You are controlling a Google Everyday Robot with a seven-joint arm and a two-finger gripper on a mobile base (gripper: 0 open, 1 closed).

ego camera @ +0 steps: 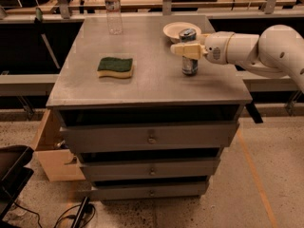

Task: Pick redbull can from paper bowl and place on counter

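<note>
The redbull can stands upright on the grey counter, right of centre and just in front of the paper bowl. The bowl is white, sits near the back right of the counter and looks empty. My gripper reaches in from the right at the can's upper half, with its cream tip lying across the front of the can. The white arm extends off the right edge of the view.
A green-and-yellow sponge lies left of centre on the counter. A clear water bottle stands at the back left. Workbenches run behind the counter. An open wooden drawer or box juts out low on the left of the cabinet.
</note>
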